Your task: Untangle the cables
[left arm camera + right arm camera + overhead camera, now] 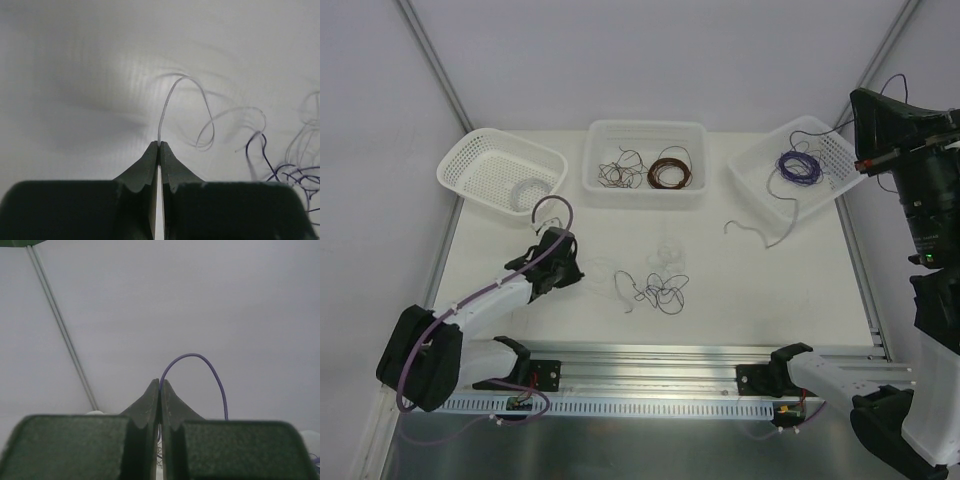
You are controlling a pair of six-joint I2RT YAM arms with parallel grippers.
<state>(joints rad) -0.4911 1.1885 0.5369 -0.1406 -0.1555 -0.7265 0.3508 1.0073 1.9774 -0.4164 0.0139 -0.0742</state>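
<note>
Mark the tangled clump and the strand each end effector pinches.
tangled clump (662, 290), top view, its dark middle loops.
white strand (182, 75), left wrist view, top of its arch.
purple strand (192, 354), right wrist view, top of its arch.

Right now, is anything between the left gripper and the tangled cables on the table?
Nothing visible stands in the way. The left gripper is shut on a whitish strand that curls off toward the cables, and only table surface shows between them.
</note>
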